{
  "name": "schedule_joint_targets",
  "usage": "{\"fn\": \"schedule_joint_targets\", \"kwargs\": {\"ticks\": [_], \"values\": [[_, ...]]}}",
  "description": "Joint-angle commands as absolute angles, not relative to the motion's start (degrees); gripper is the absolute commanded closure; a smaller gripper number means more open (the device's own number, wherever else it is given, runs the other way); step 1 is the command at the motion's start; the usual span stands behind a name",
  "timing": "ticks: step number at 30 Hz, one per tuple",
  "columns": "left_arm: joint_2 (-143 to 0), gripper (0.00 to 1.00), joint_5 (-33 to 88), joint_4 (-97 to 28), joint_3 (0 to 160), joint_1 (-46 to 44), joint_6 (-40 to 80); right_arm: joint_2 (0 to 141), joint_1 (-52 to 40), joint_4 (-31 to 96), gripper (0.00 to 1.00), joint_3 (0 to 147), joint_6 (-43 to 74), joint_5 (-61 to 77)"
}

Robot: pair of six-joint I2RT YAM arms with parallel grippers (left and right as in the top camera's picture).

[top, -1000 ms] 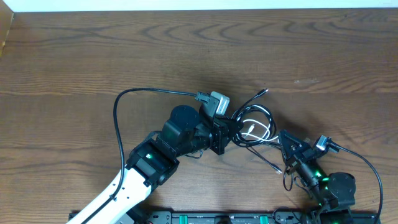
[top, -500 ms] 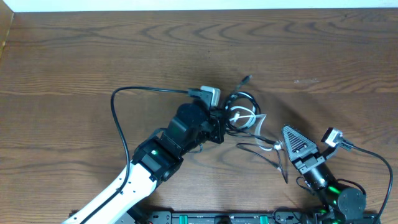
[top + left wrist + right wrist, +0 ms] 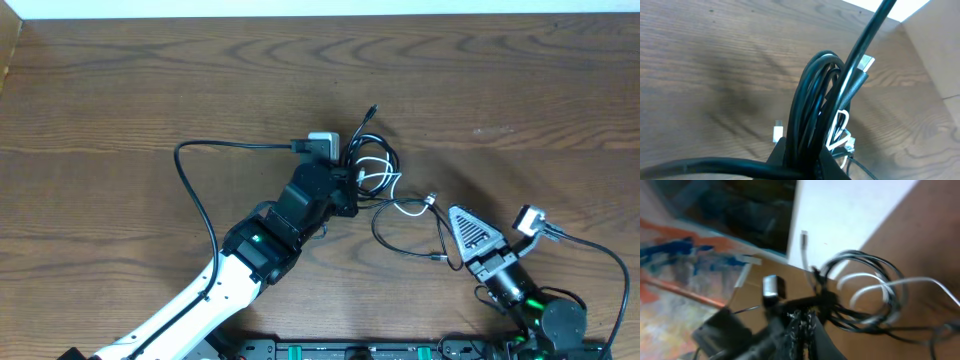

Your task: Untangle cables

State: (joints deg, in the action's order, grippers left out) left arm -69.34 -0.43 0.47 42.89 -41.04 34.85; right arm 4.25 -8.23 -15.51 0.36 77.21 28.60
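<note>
The cables are a tangle of thin black cords (image 3: 372, 152) and a white cord (image 3: 384, 181) at the table's middle. My left gripper (image 3: 347, 183) is shut on the black coil, which stands upright between its fingers in the left wrist view (image 3: 816, 100), with the white cord (image 3: 840, 131) behind and a small white plug (image 3: 778, 133) below. A loose black loop (image 3: 395, 238) with small connectors trails toward my right gripper (image 3: 455, 217). That gripper is shut, with nothing seen between its fingers (image 3: 802, 325), and it faces the tangle (image 3: 865, 280).
My left arm's thick black cord (image 3: 185, 170) arcs out to the left of the wrist. A pale wall edge (image 3: 300, 8) runs along the table's far side. The robot's base rail (image 3: 360, 350) lies along the near edge.
My left gripper moved down and left with the coil in it. My right gripper rose. The tangle stretched, leaving a black loop on the table between them.
</note>
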Motion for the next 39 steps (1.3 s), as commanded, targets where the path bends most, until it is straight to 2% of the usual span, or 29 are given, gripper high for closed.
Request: {"fn": "schedule_joint_targets", "kwargs": {"ticks": [1, 2, 4, 11, 31, 33, 35, 38, 39], "values": [[-69.1, 0.92, 4.6, 2.3, 44.1, -41.1, 35.6, 4.0, -8.7, -12.9, 0.90, 0.3, 77.4, 28.7], [-69.1, 0.92, 6.3, 2.7, 44.1, -41.1, 35.6, 4.0, -8.7, -12.4, 0.87, 0.3, 77.6, 28.6], [-69.1, 0.92, 10.5, 3.2, 44.1, -41.1, 35.6, 4.0, -8.7, -11.4, 0.72, 0.3, 77.8, 28.4], [-69.1, 0.92, 20.4, 4.9, 44.1, -41.1, 33.0, 4.0, -8.7, -2.1, 0.60, 0.3, 86.9, 23.9], [-69.1, 0.92, 33.2, 7.4, 44.0, -41.2, 28.5, 4.0, -8.7, -0.8, 0.59, 0.3, 90.2, 22.6], [-69.1, 0.92, 34.1, 7.5, 44.0, -41.2, 28.5, 4.0, -8.7, -0.8, 0.62, 0.3, 90.2, 22.6], [-69.1, 0.92, 34.1, 7.4, 44.0, -41.2, 28.5, 4.0, -8.7, -0.8, 0.70, 0.3, 90.2, 22.6], [-69.1, 0.92, 34.0, 7.5, 44.0, -41.2, 27.8, 4.0, -8.7, -0.8, 0.95, 0.3, 90.4, 22.6], [-69.1, 0.92, 33.6, 7.4, 44.0, -41.2, 27.0, 4.0, -8.7, -0.7, 0.99, 0.3, 90.4, 22.8]]}}
